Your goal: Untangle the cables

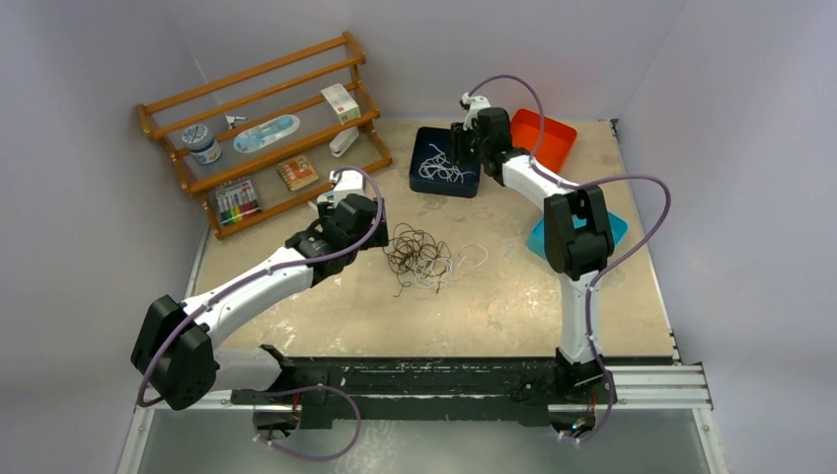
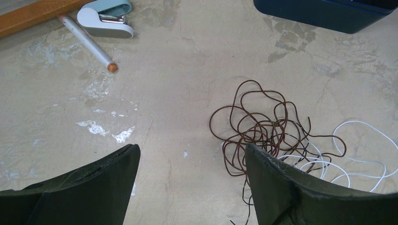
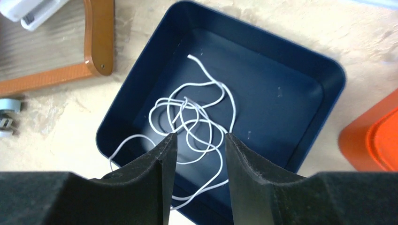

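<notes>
Already done: one white cable (image 3: 197,117) lies loose in the blue tray (image 3: 263,44), apart from the others.
Left to do: the knot (image 1: 419,255) of brown and white cables sits in the middle of the bench (image 1: 553,306), at 6 o'clock from the tray. I'd judge most of the job is still ahead.
Left hand (image 2: 191,152): fingers wide apart and empty, at 9 o'clock of the knot, with its right finger just beside the brown loops.
Right hand (image 3: 201,138): fingers parted, gripping nothing, above the tray.
Hard to tell: how many cables the knot holds, as the dark strands blur together.
Hidden: the knot's near part behind the left hand's finger, and the tray's near corner behind the right hand.
</notes>
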`<state>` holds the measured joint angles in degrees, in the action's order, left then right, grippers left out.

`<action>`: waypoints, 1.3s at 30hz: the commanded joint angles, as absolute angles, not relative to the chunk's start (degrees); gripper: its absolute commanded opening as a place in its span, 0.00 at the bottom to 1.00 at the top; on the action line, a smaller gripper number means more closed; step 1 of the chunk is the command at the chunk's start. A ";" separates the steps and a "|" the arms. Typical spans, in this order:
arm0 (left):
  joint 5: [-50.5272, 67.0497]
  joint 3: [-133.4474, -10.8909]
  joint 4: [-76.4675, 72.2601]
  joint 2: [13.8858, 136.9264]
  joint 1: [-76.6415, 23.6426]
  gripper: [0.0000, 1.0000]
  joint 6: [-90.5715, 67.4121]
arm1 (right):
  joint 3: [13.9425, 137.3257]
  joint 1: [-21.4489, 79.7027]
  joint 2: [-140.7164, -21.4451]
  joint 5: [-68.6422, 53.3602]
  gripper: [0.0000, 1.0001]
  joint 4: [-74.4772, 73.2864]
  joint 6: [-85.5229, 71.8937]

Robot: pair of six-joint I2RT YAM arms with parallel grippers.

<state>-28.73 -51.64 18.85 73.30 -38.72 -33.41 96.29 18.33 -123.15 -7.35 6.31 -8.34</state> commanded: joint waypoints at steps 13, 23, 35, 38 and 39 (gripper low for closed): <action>-28.83 -54.59 17.75 74.24 -38.52 0.82 -31.62 | 88.44 17.89 -107.95 -19.56 0.56 6.28 -0.76; -26.59 -55.67 17.47 75.56 -38.57 0.80 -31.64 | 99.96 17.83 -115.76 -33.06 0.59 -13.31 16.90; -26.10 -55.74 16.99 76.46 -38.53 0.80 -31.90 | 103.34 17.97 -120.70 -28.82 0.61 -13.87 17.91; -26.14 -55.67 16.99 76.71 -38.52 0.79 -31.79 | 104.90 18.02 -122.43 -27.67 0.58 -13.50 17.21; -26.14 -55.70 17.05 76.76 -38.53 0.79 -31.81 | 105.45 17.97 -122.89 -27.54 0.57 -13.44 17.06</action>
